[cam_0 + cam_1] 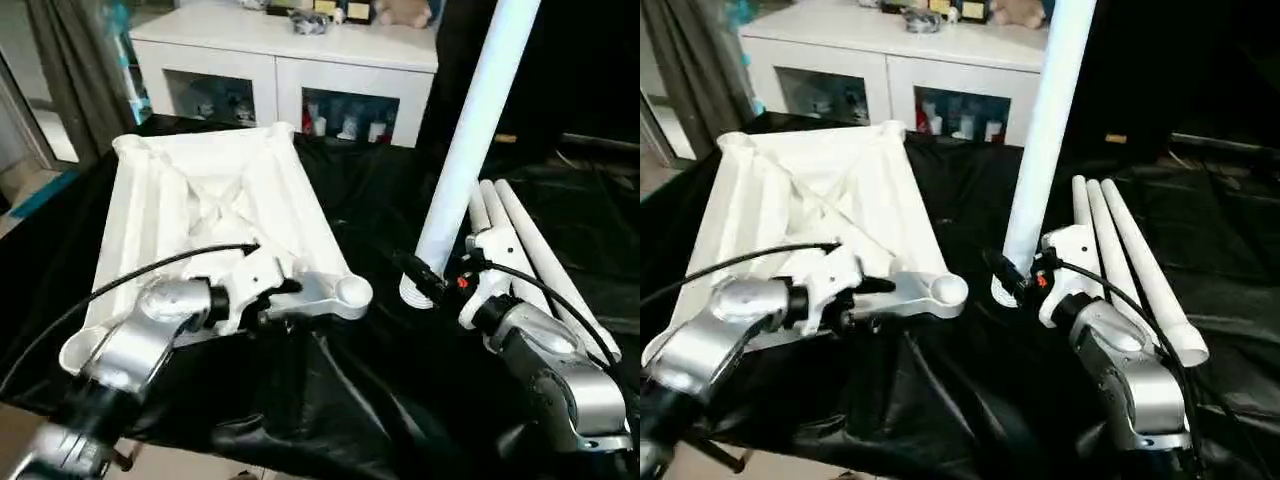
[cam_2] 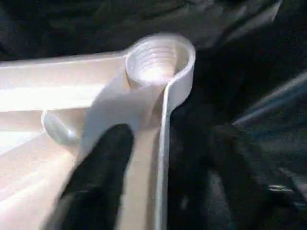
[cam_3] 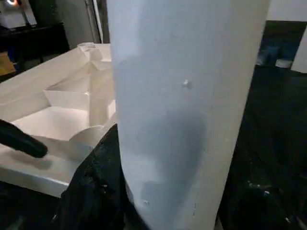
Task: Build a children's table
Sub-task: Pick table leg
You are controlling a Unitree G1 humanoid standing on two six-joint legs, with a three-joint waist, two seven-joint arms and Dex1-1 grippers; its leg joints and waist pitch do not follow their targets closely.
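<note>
Tabletop (image 1: 210,200) lies underside up on the black-draped worktop (image 1: 360,400), left tool (image 1: 275,300) closing on its near edge by the corner socket (image 1: 352,291). Right tool (image 1: 430,280) is closed on a leg (image 1: 470,140) standing upright, flared end looks like it's touching the cloth. Three legs (image 1: 530,250) lie beside it

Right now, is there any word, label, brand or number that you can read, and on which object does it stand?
No text can be read.
The tabletop, the upright leg and the three lying legs bear no print.
Items behind the cabinet glass and on its top may carry labels, but they are too small and blurred.
</note>
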